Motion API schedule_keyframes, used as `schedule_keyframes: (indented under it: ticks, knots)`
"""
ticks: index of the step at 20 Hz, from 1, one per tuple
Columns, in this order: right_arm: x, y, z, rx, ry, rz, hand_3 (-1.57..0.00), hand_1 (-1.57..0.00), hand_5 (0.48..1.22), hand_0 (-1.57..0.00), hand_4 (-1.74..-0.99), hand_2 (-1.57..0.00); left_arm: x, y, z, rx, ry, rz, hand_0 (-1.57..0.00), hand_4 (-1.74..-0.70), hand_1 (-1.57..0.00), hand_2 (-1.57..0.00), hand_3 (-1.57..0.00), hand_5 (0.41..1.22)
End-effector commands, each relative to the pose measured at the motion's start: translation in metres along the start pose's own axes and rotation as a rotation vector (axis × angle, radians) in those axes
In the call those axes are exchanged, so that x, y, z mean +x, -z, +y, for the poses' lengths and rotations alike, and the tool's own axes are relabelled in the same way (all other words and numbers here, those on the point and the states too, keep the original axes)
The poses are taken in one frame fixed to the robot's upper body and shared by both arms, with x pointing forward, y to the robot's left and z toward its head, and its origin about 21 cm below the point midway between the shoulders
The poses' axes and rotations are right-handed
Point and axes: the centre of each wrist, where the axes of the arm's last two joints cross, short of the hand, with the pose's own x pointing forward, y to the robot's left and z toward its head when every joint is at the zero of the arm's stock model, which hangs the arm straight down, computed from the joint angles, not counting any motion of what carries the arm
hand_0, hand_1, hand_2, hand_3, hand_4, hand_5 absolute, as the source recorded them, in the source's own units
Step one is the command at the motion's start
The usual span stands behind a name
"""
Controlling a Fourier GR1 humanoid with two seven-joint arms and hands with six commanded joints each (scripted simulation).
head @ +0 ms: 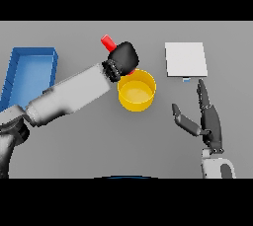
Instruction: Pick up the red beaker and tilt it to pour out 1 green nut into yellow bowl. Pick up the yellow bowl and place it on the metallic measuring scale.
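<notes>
My left hand is shut on the red beaker, holding it above the far rim of the yellow bowl. The beaker's upper end shows, sticking out up and to the left of the hand, and a bit of its lower end shows below the hand; the hand hides the rest. The bowl stands on the table, and I see no green nut inside it. The metallic measuring scale lies flat at the back right. My right hand hovers open over the table, in front of the scale and to the right of the bowl.
A blue tray lies at the left edge of the table, beyond my left forearm.
</notes>
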Motion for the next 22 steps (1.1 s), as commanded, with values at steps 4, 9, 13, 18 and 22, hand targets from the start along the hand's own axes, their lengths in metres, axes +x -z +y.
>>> schedule_keyframes:
  ticks: [4,9,13,18,22]
  knots:
    - [-0.002,-0.001,0.001,0.007,-0.023,0.014,0.00,0.00,0.586,0.00,-1.260,0.00,-0.008,0.002,0.004,-0.018,0.112,-0.010,-1.57,-1.74,-1.57,-1.57,-1.56,1.221]
    - [-0.002,0.001,-0.001,-0.007,-0.042,0.008,0.00,0.00,0.589,0.00,-1.214,0.00,-0.001,0.008,0.017,-0.053,0.272,-0.033,-1.57,-1.73,-1.57,-1.57,-1.57,1.221]
    - [-0.003,0.002,0.003,0.000,-0.045,-0.003,0.00,0.00,0.593,0.00,-1.209,0.00,0.000,0.010,0.022,-0.045,0.371,-0.067,-1.57,-1.73,-1.57,-1.57,-1.57,1.221]
    - [-0.003,-0.001,0.004,0.001,-0.057,-0.021,0.00,0.00,0.592,0.00,-1.209,0.00,-0.040,0.004,0.050,-0.019,0.384,-0.017,-1.57,-1.73,-1.57,-1.57,-1.57,1.221]
    - [0.000,0.003,0.007,0.004,-0.047,-0.026,0.00,0.00,0.596,0.00,-1.186,0.00,-0.103,-0.014,0.082,0.046,0.311,0.114,-1.57,-1.70,-1.57,-1.46,-1.04,1.221]
